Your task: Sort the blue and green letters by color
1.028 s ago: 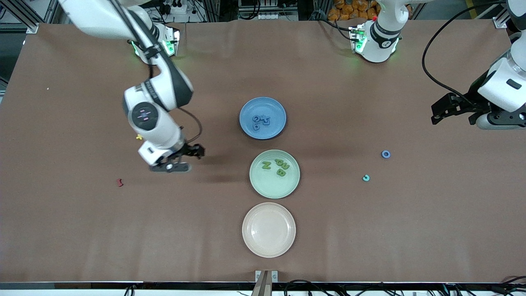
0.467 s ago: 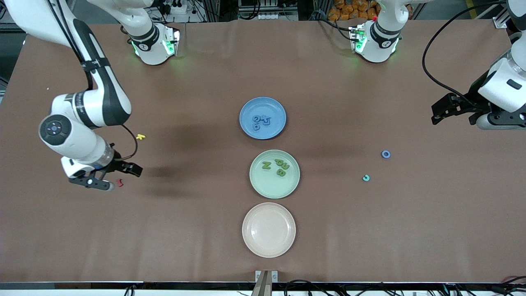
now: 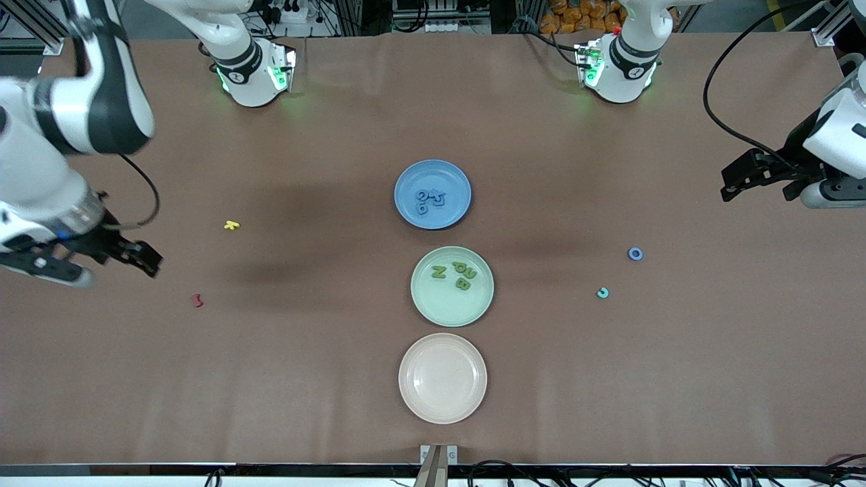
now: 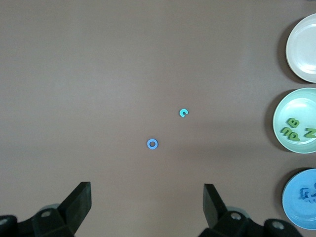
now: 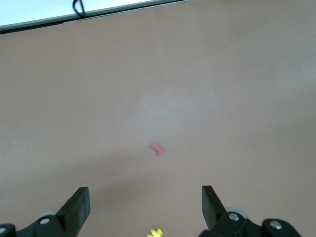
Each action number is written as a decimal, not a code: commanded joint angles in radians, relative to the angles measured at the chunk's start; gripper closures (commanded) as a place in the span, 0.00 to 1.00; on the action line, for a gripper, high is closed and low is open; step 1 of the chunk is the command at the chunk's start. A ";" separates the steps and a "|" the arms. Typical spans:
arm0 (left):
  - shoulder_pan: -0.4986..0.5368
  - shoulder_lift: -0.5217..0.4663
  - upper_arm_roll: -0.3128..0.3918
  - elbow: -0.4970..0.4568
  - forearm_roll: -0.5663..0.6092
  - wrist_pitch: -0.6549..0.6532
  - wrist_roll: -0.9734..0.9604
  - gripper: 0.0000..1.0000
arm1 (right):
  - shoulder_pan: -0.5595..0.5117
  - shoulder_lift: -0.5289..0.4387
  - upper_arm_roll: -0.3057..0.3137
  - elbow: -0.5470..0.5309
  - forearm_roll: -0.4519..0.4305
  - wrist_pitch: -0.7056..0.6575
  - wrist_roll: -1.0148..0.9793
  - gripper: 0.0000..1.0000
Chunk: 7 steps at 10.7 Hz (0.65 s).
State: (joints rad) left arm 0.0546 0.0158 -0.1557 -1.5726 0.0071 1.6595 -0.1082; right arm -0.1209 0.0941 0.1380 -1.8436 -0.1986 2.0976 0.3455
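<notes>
R arm: base at the robots' edge of the table, reaches out to the R-arm end, wrist bent down. Right gripper hangs over the table near that end edge, fingers spread wide, nothing btwn them.

L arm: base at the robots' edge too, elbow out past the L-arm end, forearm coming back in over that edge. Left gripper up over the table, fingers wide apart, empty.
</notes>
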 commanded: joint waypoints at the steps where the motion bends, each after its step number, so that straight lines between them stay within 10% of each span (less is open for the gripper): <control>1: 0.004 -0.049 0.004 -0.003 0.016 -0.044 0.022 0.00 | 0.000 -0.054 0.000 0.203 0.001 -0.330 -0.053 0.00; 7: -0.084 -0.050 0.119 -0.001 0.014 -0.053 0.035 0.00 | 0.009 -0.131 -0.138 0.366 0.195 -0.551 -0.141 0.00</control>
State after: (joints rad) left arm 0.0008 -0.0219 -0.0785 -1.5734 0.0071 1.6169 -0.1052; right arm -0.1185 -0.0153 0.0671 -1.4967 -0.0515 1.5997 0.2858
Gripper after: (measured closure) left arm 0.000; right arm 0.000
